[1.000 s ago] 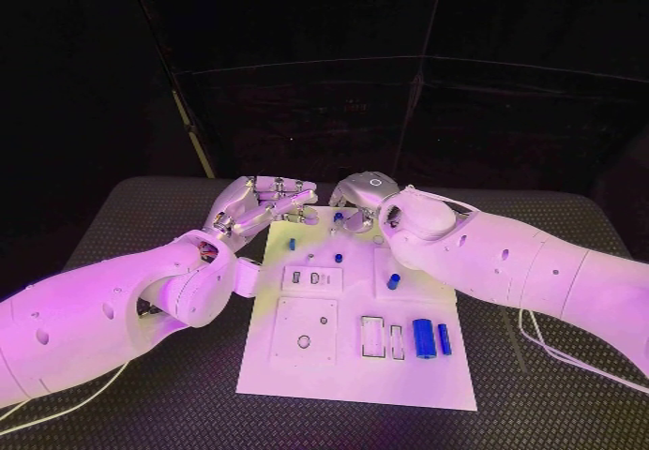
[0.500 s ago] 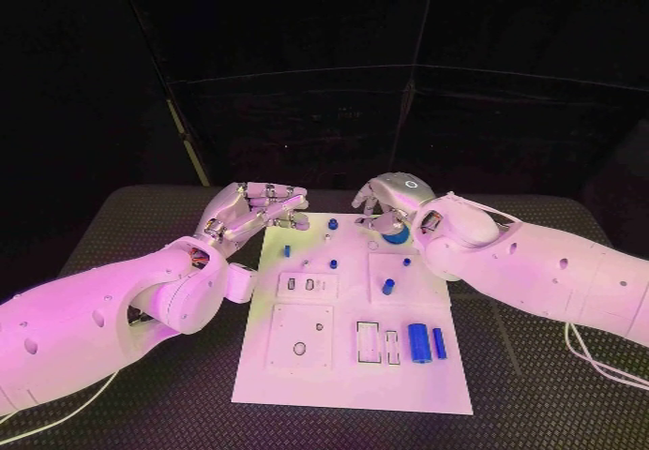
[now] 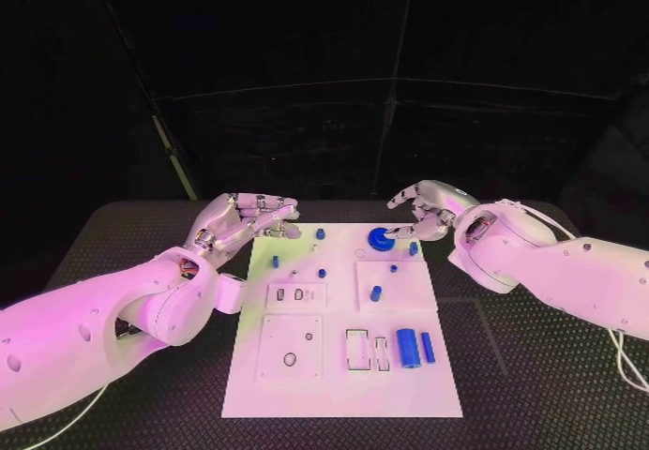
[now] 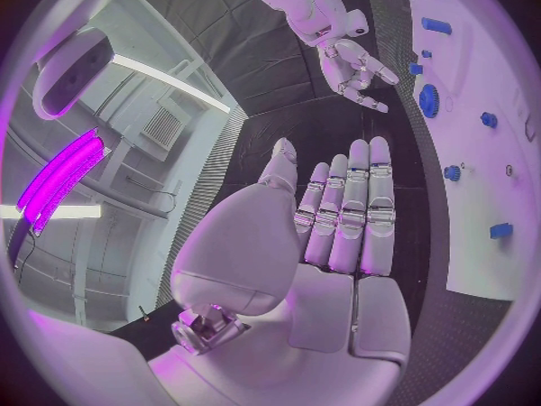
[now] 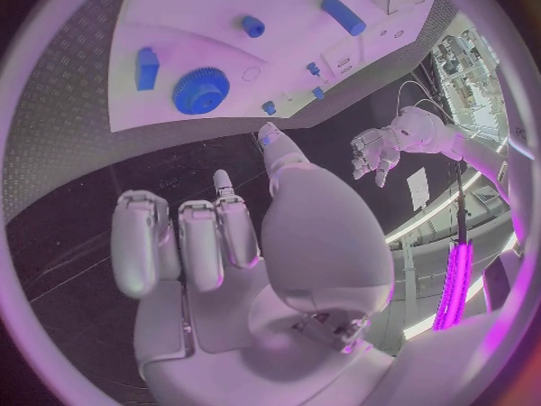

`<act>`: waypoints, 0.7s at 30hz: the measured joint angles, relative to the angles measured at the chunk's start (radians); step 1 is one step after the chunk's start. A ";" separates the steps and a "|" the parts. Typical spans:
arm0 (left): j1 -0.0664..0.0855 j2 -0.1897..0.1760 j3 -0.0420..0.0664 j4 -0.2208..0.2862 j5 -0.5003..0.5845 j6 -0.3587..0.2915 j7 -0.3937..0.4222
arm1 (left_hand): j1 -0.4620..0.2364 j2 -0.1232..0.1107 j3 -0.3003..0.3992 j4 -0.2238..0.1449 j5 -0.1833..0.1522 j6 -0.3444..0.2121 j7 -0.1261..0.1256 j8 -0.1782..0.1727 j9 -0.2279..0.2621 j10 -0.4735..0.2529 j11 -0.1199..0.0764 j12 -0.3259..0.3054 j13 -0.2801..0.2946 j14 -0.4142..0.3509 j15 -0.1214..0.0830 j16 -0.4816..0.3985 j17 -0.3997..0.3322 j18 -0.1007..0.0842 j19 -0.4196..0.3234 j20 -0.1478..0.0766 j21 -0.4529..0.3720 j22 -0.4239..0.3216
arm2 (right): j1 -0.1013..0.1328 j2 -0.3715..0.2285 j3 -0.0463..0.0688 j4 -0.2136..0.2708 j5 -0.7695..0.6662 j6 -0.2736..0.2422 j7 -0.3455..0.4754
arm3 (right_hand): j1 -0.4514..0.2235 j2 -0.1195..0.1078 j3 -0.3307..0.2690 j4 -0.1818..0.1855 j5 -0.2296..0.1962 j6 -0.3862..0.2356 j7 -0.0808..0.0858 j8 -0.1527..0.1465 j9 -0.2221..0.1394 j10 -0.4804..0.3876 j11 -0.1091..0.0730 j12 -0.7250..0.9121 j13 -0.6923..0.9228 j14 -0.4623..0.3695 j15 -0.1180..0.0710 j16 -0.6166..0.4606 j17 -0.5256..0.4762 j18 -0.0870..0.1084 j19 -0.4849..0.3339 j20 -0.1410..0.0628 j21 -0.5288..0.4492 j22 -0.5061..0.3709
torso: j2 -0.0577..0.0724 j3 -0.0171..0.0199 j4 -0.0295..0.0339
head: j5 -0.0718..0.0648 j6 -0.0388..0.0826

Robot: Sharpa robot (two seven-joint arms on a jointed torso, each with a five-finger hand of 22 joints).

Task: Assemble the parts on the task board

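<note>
Black table (image 3: 135, 234), task board (image 3: 339, 375) long axis running away, blue cylinder (image 3: 404, 348) aligned lengthwise

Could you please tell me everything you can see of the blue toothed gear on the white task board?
The blue toothed gear is a round, plastic-looking disc with fine teeth all round its rim and a raised hub in its middle, clearest in the right wrist view. It lies flat on the far end of the white task board, towards the robot's right. The right hand hovers just beyond it; whether a fingertip touches it I cannot tell. A smaller blue block lies close beside it, apart.
</note>
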 measured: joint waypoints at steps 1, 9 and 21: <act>0.000 0.001 0.000 -0.001 0.000 0.001 -0.001 | 0.000 0.000 0.000 0.000 0.000 0.000 0.000 0.000 0.000 0.000 0.000 0.000 0.000 0.000 0.000 -0.001 0.000 0.000 0.000 0.000 0.000 0.000 | -0.001 0.003 0.000 -0.003 0.000 0.006 -0.005 | 0.016 -0.003 -0.002 0.020 0.010 -0.016 0.002 0.012 0.002 0.000 0.000 0.004 0.000 -0.002 0.002 0.000 0.000 -0.009 0.005 0.002 0.007 0.001 | 0.000 0.0003 -0.0002 | 0.000 0.000; 0.000 0.005 0.000 -0.003 0.000 0.008 -0.003 | 0.000 0.000 0.000 0.000 0.000 0.000 0.000 -0.004 0.000 0.000 0.000 0.000 0.000 0.000 0.000 -0.001 0.000 0.000 0.003 0.003 0.000 0.000 | -0.010 0.059 0.000 -0.068 -0.021 0.046 -0.032 | 0.064 0.018 0.012 0.039 0.049 -0.029 0.003 0.069 0.011 0.000 0.000 0.009 0.000 -0.004 0.003 0.006 0.000 -0.015 0.006 0.003 0.014 0.001 | 0.002 0.0002 0.0022 | -0.004 -0.004; 0.000 0.006 0.000 -0.005 0.000 0.012 -0.004 | 0.000 0.000 0.000 0.000 0.000 0.000 0.000 -0.004 0.000 0.000 0.000 0.000 0.000 0.000 0.000 -0.001 -0.001 0.000 0.007 0.000 0.000 0.000 | -0.014 0.113 0.000 -0.137 -0.068 0.078 -0.053 | 0.084 0.037 0.039 0.013 0.026 0.010 -0.002 0.118 0.016 0.000 0.000 0.018 0.000 -0.004 0.003 0.010 0.000 -0.015 0.006 0.003 0.019 0.001 | 0.003 -0.0021 0.0026 | 0.001 -0.016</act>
